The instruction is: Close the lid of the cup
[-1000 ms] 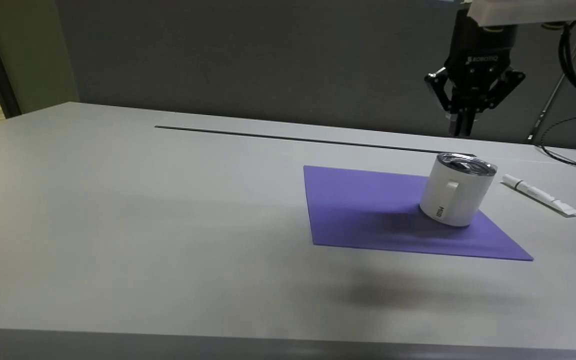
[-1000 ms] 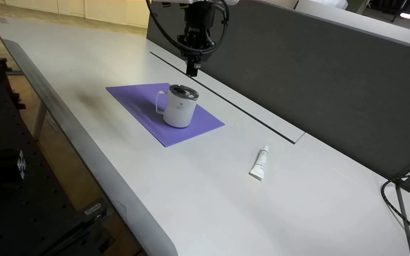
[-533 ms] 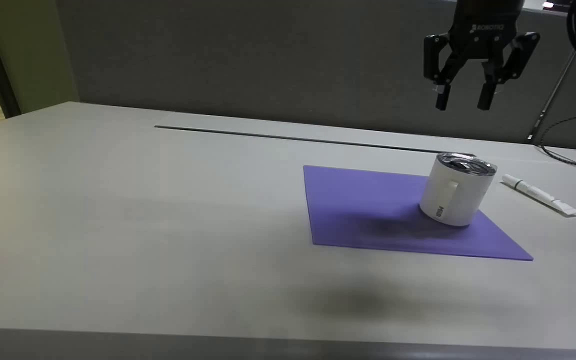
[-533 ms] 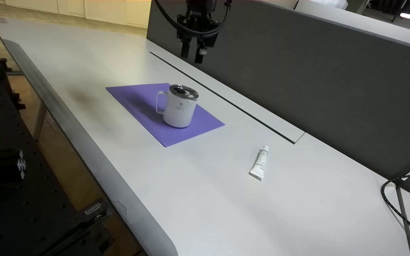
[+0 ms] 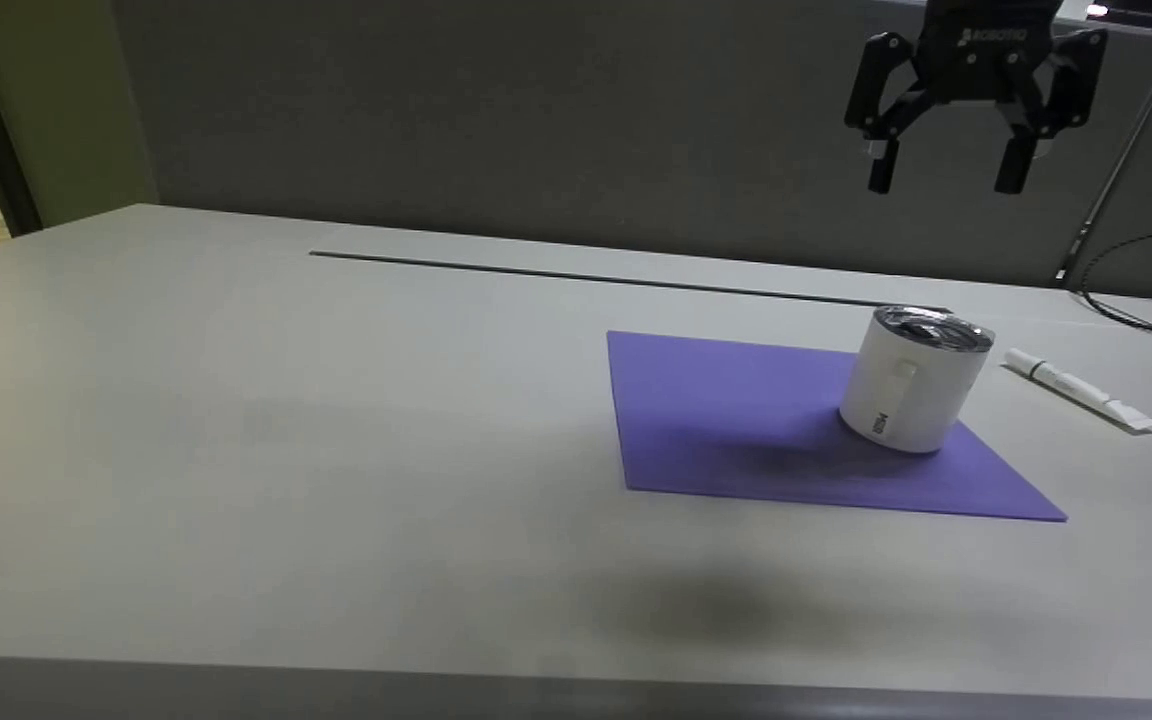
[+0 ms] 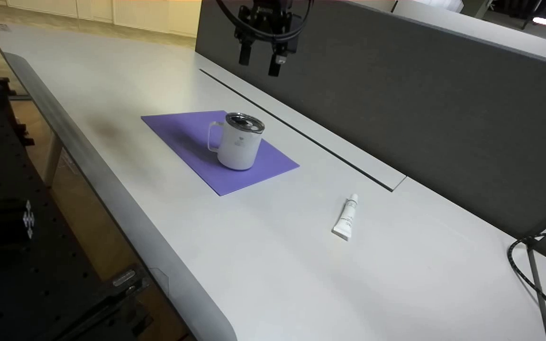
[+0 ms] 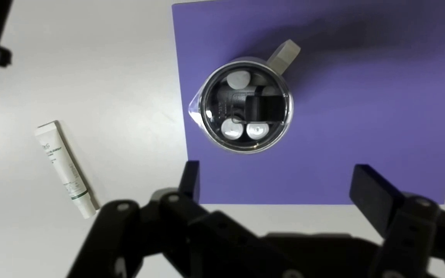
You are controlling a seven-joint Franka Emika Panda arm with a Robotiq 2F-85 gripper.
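Between the front and back edges of the desk (image 5: 336,480), the white cup (image 5: 901,395) is standing on a purple mat (image 5: 706,390) with its dark see-through lid (image 7: 245,106) already sitting on top. My claw (image 5: 946,180) is hanging higher, spread wide and gripping nothing, perhaps leaving that lid free for a press. Both exterior views are cutting off the claw's upper part, and I am failing to tell whether the black slider (image 7: 265,109) is lying closed.

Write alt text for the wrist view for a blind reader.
Seen from above, a cup topped by a see-through lid with a black tab stands on a purple mat. The open gripper shows along the bottom; a white tube lies left of the mat.
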